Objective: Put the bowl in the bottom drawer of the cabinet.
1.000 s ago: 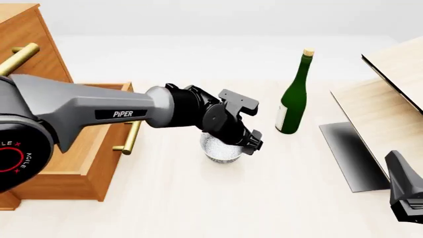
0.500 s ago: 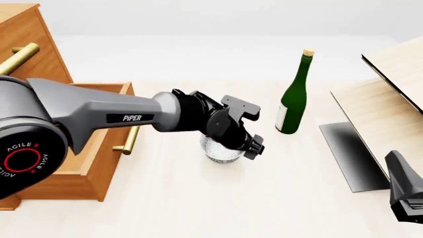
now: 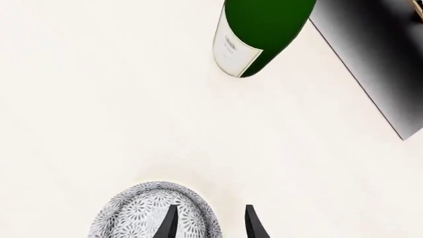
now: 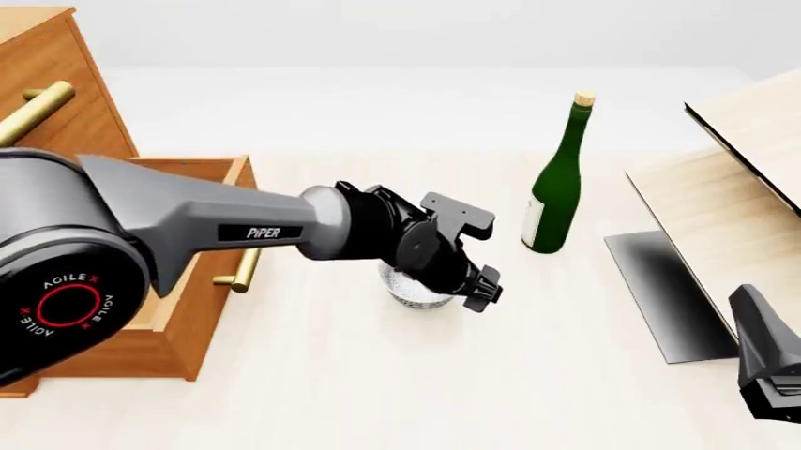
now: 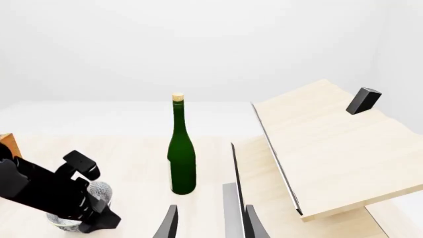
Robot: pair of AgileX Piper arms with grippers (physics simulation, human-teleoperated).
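Bowl [image 4: 411,289] is sitting upright on the table [image 4: 375,394], just right of the open bottom drawer [image 4: 188,272], mostly hidden under the left arm's wrist in the front view. It is also showing in the left wrist view [image 3: 142,210] and in the right wrist view [image 5: 98,194].

Left gripper [image 3: 210,222] is hanging right over the bowl. One finger [image 3: 167,224] is lying over the bowl's inside and the other is lying outside its rim, so the jaws are straddling the rim, spread with a gap between them. Can't tell if either finger is touching the bowl.

Bottom drawer is standing pulled out from the cabinet [image 4: 56,84], its brass handle [image 4: 247,264] facing the bowl. An upper drawer handle [image 4: 36,108] is showing at top left.

Green bottle [image 4: 557,178] is standing upright, well right of the bowl and farther back, also showing in the left wrist view [image 3: 261,34] and the right wrist view [image 5: 181,148].

Pale wood structure [image 4: 738,178] with its dark panel [image 4: 663,286] is sitting at the far right.

Right gripper [image 5: 210,224] is parked low at the right, fingers apart, holding nothing, well away from the bowl.
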